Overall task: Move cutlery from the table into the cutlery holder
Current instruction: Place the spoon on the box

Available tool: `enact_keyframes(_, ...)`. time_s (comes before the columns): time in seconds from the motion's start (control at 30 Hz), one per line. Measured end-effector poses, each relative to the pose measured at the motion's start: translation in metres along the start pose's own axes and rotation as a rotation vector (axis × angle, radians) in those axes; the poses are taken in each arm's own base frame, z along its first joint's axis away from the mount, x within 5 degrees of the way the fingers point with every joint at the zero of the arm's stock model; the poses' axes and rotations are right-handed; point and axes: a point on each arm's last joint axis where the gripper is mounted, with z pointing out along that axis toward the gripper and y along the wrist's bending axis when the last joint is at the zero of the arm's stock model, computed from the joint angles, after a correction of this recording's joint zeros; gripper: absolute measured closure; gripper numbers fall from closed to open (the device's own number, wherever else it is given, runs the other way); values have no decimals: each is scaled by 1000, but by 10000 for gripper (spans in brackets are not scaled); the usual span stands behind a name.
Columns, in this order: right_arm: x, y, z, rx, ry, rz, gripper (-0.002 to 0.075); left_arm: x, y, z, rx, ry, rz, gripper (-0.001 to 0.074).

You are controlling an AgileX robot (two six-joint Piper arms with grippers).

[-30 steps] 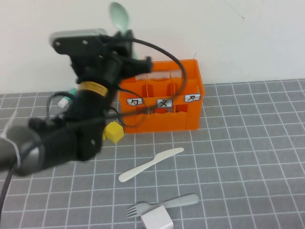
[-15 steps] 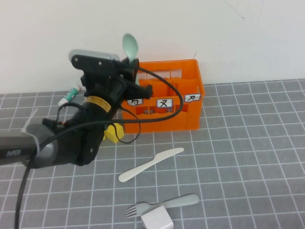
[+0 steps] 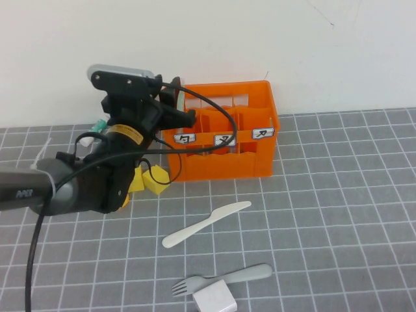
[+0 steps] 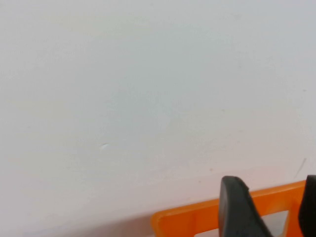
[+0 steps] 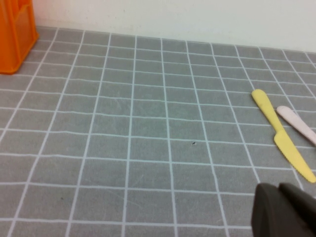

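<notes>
On the table [image 3: 338, 214] near its front edge: one knife [image 3: 205, 223], one fork [image 3: 221, 278]. Left gripper [image 3: 174, 104] releases one spoon [image 3: 179, 101] into the holder's [image 3: 224, 162] left end; right gripper [image 5: 286, 210] closed.

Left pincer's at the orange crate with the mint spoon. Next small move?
Probably finish opening the left pincer, then lift it away: the pale mint-green plastic spoon shows in the bright orange plastic crate's left end. Right pincer hovers over the grey table.

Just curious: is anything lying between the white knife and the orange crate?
Nothing visible: only bare table between the knife and the crate. The yellow cube sits off to the left. The left gripper hovers at the crate's left end; the right gripper hangs over tiles elsewhere.
</notes>
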Motion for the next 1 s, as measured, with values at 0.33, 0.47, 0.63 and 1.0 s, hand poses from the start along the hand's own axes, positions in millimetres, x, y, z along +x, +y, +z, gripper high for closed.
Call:
enact_keyframes(0.33, 0, 0, 0, 0, 0, 0, 729, -25, -12, -7, 104, 40, -9, 473)
enact_keyframes(0.47, 0, 0, 0, 0, 0, 0, 729, -59, -31, -29, 244, 174, 105, 608)
enact_keyframes(0.63, 0, 0, 0, 0, 0, 0, 729, -85, -42, -53, 330, 300, 150, 719)
enact_keyframes(1.0, 0, 0, 0, 0, 0, 0, 729, -87, -60, -75, 620, 550, 84, 734)
